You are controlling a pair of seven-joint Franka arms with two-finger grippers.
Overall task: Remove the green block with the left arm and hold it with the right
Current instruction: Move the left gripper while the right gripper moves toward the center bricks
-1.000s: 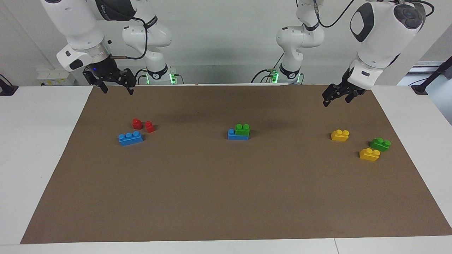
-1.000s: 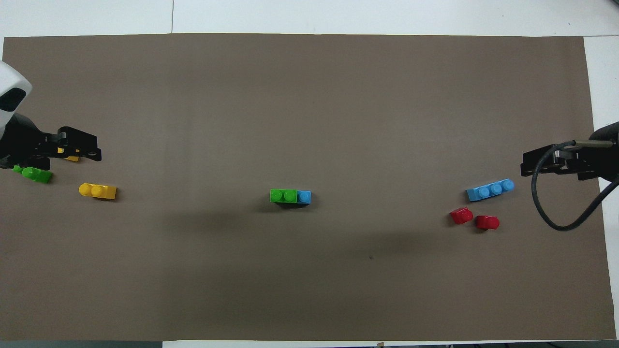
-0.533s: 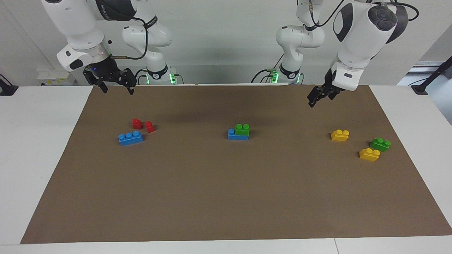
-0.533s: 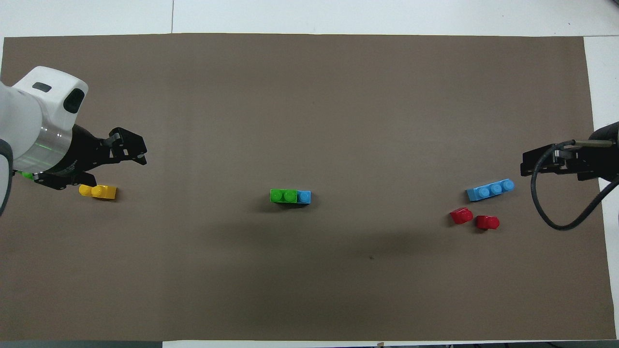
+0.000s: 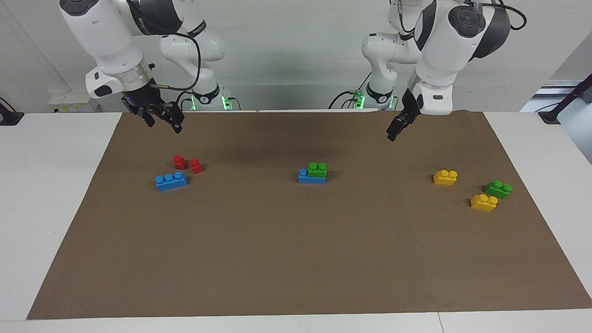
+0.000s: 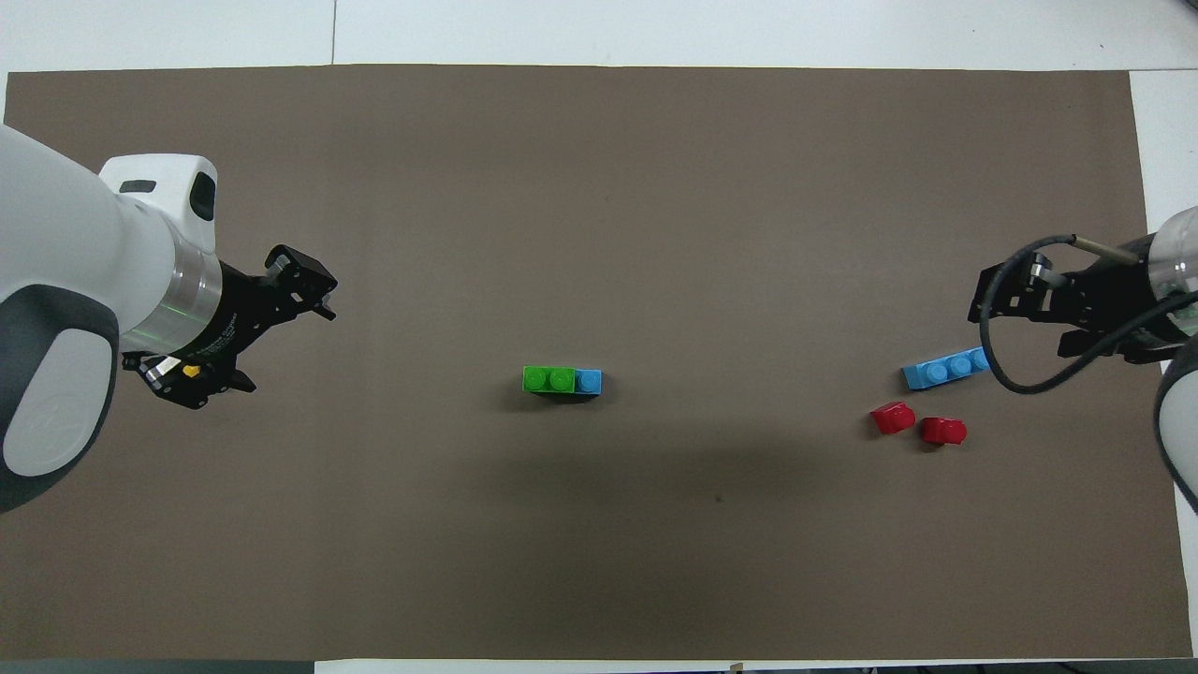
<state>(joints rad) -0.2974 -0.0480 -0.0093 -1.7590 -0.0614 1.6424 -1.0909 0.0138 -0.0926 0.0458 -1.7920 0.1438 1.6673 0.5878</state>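
The green block (image 5: 317, 170) sits on one end of a blue brick (image 5: 304, 177) in the middle of the brown mat; it also shows in the overhead view (image 6: 548, 379) with the blue brick (image 6: 589, 381) beside it. My left gripper (image 5: 391, 135) is open and empty in the air, over bare mat between the yellow bricks and the green block; it also shows in the overhead view (image 6: 323, 295). My right gripper (image 5: 164, 126) is open and empty, raised over the mat's edge near the red pieces, and shows in the overhead view (image 6: 980, 301).
A second green two-stud brick (image 5: 498, 189) and two yellow bricks (image 5: 445, 177) (image 5: 484, 202) lie toward the left arm's end. A loose blue three-stud brick (image 5: 171, 181) and two red pieces (image 5: 179, 162) (image 5: 196, 166) lie toward the right arm's end.
My left gripper has swung from over the yellow and green bricks toward the mat's middle. My right gripper has turned and shifted slightly toward the middle. No brick has moved.
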